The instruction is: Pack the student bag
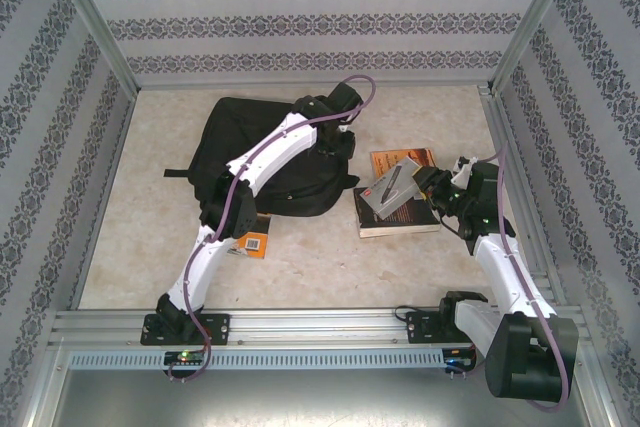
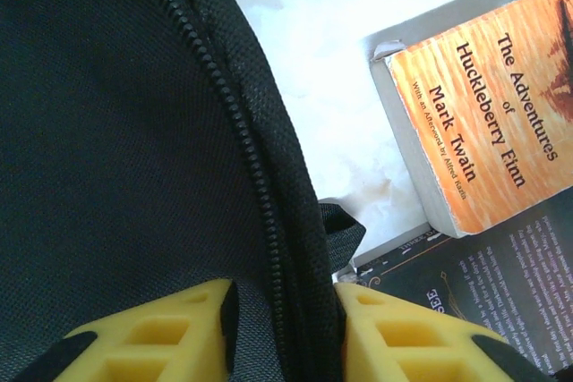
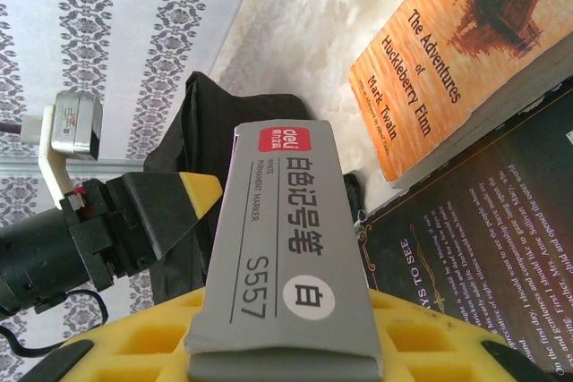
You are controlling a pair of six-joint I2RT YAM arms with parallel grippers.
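Note:
The student bag (image 1: 250, 132) lies flat at the back left of the table, black, with its zipper line (image 2: 235, 123) running up the left wrist view. My left gripper (image 2: 285, 297) reaches over the bag to its right edge (image 1: 338, 133) and is closing on the fold of fabric along the zipper. My right gripper (image 3: 286, 333) is shut on the near end of a grey marker box (image 3: 285, 230). It holds the box tilted above the books (image 1: 392, 190), pointing toward the bag (image 3: 192, 123).
An orange Huckleberry Finn paperback (image 1: 400, 160) rests on a dark-covered book (image 1: 405, 217) just right of the bag. A small orange item (image 1: 252, 243) lies by the left arm's forearm. Patterned walls close in the table on three sides.

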